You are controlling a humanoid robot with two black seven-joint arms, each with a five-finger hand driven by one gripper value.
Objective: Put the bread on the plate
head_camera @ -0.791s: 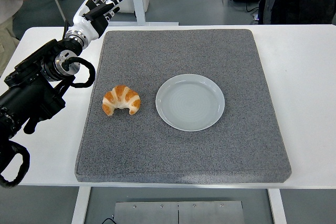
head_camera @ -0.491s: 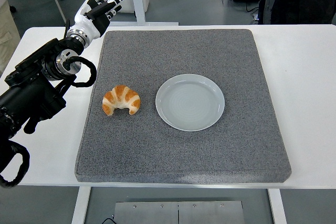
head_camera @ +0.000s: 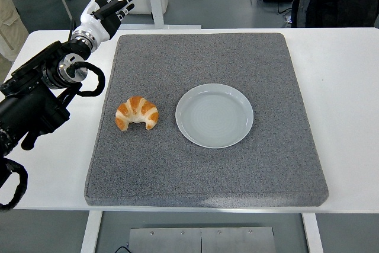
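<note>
On the grey mat [head_camera: 207, 170], the croissant [head_camera: 137, 112] lies at 9 o'clock of the plate [head_camera: 214, 115]. Likely light, soft, flaky: grasp its thick middle gently. Left hand [head_camera: 108, 10] hovers at 11 o'clock, fingers spread, empty.

Table [head_camera: 349, 99]: white, spans the frame's width.
Mat [head_camera: 207, 170]: grey, lies flat on the table, centre frame.

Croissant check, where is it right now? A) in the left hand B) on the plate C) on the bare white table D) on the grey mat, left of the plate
D: the croissant lies on the grey mat, left of the empty plate; the left hand is open, far from it.
</note>
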